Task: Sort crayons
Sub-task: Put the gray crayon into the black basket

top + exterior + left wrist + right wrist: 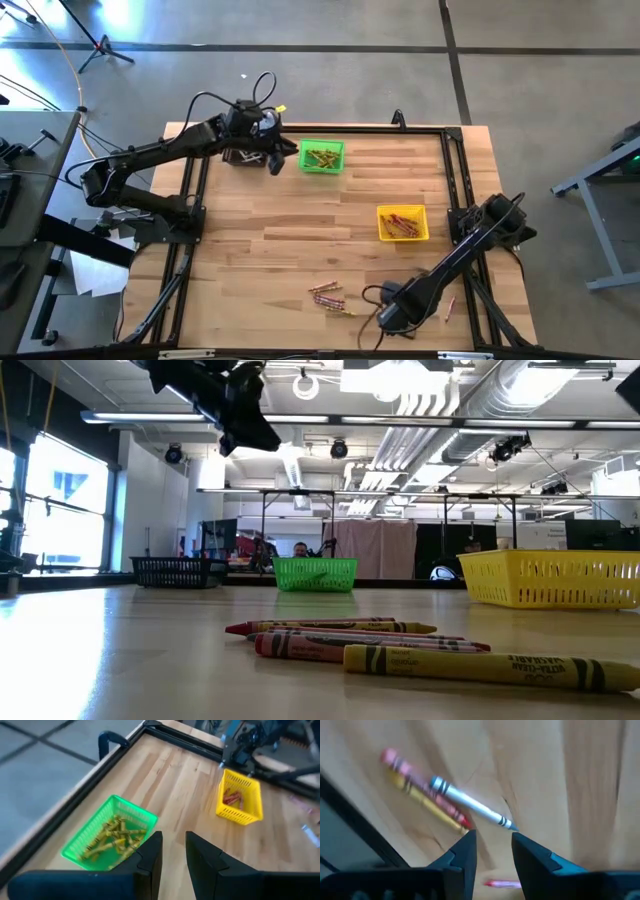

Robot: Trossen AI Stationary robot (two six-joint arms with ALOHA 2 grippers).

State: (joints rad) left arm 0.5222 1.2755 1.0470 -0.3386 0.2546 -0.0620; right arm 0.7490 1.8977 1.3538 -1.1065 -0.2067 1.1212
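Several loose crayons (330,296) lie flat on the wooden table near its front edge; they also show in the low view (400,645). My right gripper (384,317) hovers just right of them, open and empty. In its wrist view (492,842) the fingertips stand close to one end of a greyish crayon (470,806), which lies beside a reddish (427,790) and a yellow one (425,802). My left gripper (275,160) is open and empty (173,851), held high at the far left beside the green bin (321,157).
The green bin (107,837) holds yellow-gold crayons. The yellow bin (402,222) at the middle right holds reddish ones. A black bin (175,571) stands left of the green one. One crayon (450,307) lies alone near the right rail. A dark metal frame (455,180) borders the table.
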